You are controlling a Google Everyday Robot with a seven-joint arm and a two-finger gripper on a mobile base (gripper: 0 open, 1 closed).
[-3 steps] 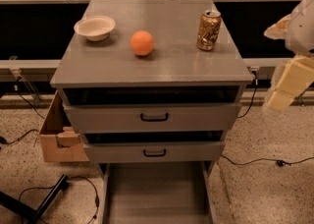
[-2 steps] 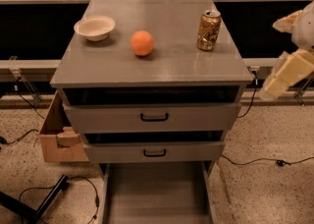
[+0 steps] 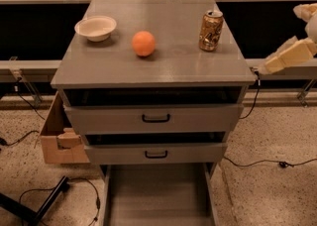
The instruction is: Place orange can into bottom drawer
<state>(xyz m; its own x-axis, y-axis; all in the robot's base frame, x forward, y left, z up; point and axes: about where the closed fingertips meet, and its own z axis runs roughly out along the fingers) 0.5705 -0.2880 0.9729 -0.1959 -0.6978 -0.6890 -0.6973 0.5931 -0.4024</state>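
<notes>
The orange can stands upright on the grey cabinet top, near its right back corner. The bottom drawer is pulled out at the bottom of the view, and its flat grey floor shows nothing in it. My gripper, cream-coloured, hangs at the right edge of the view, beside the cabinet's right side. It is to the right of the can and a little lower, apart from it, and holds nothing that I can see.
A round orange fruit and a white bowl sit on the cabinet top to the can's left. The two upper drawers are slightly open. A cardboard box stands left of the cabinet. Cables lie on the floor.
My gripper has moved and turned at the right edge, staying at about the same height. The can, fruit, bowl and drawers have not moved.
</notes>
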